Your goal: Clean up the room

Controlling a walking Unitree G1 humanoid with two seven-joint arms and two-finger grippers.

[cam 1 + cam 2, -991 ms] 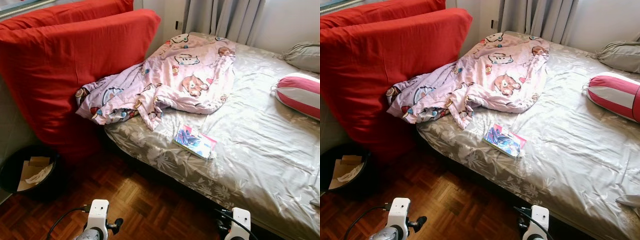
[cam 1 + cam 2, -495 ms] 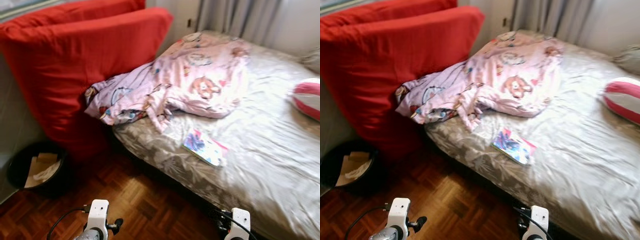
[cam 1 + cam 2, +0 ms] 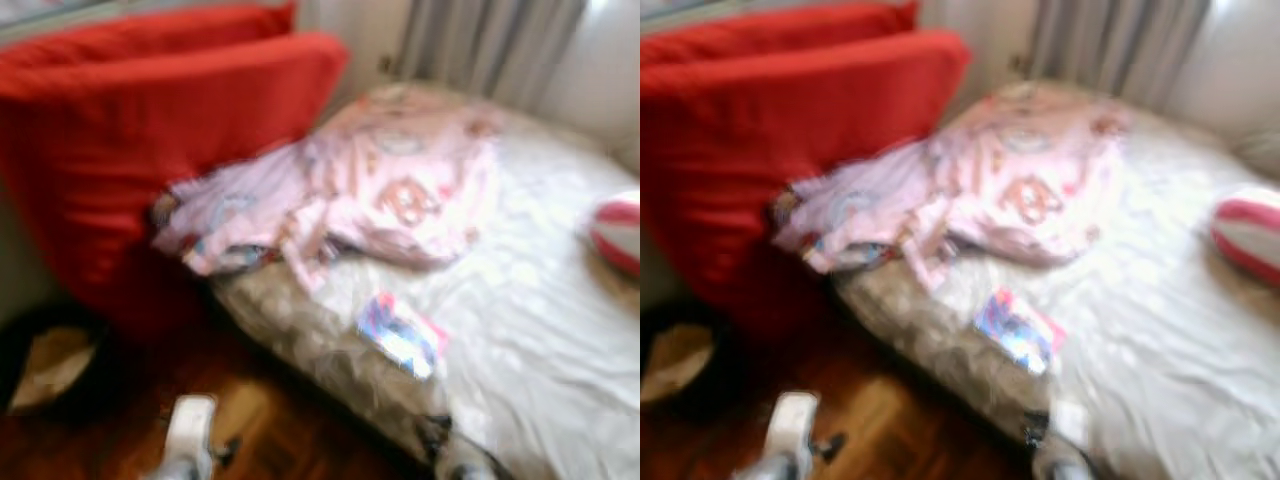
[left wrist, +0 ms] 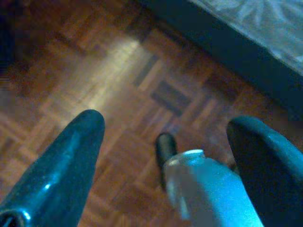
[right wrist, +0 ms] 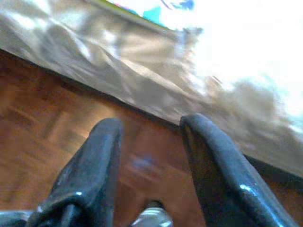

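Note:
The head views are blurred by motion. A crumpled pink cartoon-print blanket (image 3: 380,195) lies on the bed (image 3: 540,330), which has a grey floral sheet. A colourful book (image 3: 400,337) rests near the bed's front edge. Both arms hang low at the bottom of the picture, left arm (image 3: 190,440) and right arm (image 3: 455,458). My left gripper (image 4: 165,127) is open over the parquet floor (image 4: 109,71), holding nothing. Open too, my right gripper (image 5: 151,124) hangs above the floor beside the bed's edge (image 5: 142,71), with the book (image 5: 156,7) beyond it.
Two big red cushions (image 3: 150,130) lean against the wall left of the bed. A black bin (image 3: 45,365) with paper in it stands on the floor at the left. A red and white striped pillow (image 3: 615,230) lies on the bed's right side. Grey curtains (image 3: 490,45) hang behind.
The whole picture has shifted and blurred, so the camera is moving; the bed and book sit slightly lower and nearer. Blanket, book and cushions keep their places. Both arms have moved.

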